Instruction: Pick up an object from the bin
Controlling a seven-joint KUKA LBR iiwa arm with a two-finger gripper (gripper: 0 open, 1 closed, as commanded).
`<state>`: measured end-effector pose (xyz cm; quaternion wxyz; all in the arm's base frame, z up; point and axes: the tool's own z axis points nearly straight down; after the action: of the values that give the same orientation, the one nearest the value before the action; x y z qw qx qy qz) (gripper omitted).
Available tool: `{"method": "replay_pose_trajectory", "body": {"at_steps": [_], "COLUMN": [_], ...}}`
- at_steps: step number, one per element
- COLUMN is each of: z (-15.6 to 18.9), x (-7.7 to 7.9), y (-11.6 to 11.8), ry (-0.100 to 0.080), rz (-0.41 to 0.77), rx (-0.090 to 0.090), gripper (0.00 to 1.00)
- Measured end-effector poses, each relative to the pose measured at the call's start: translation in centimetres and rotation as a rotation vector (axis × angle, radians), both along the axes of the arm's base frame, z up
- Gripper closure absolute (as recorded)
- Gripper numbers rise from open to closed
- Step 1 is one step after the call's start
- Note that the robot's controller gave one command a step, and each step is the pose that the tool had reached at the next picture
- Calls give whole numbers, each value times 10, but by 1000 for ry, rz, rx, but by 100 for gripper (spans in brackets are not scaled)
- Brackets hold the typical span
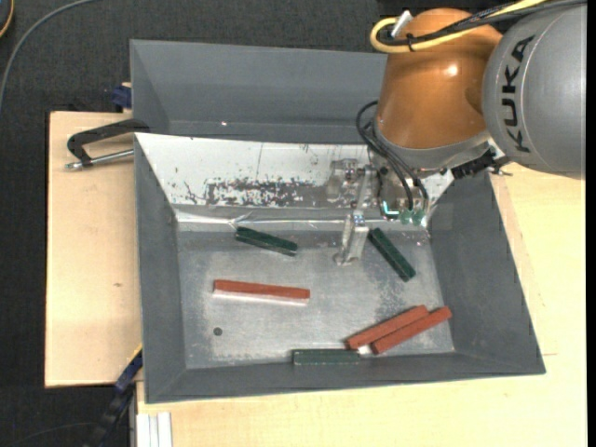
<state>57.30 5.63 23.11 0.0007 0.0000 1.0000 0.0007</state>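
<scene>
Orange wrist cover (433,82) hangs over the far right of the grey bin (158,277). The gripper (351,245) is low by the far wall; spread or pressed together, I cannot tell. Just right of it a slim dark green bar (391,254) lies slanted on the scuffed metal floor. Two red-brown bars (400,331) rest near the front wall.

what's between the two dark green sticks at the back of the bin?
The claw, seen in the camera view: it stands between the left green stick and the right green stick, closer to the right one.
</scene>
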Motion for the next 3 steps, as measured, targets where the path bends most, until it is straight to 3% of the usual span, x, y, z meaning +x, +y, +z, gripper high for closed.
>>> {"method": "replay_pose_trajectory", "body": {"at_steps": [1,2,3], "z": [-105,-162,-160], "x": [-53,-27,-26], "y": [37,64,63], "ry": [10,2,0], "rz": [-77,72,70], "rx": [0,0,0], "gripper": [0,0,100]}}
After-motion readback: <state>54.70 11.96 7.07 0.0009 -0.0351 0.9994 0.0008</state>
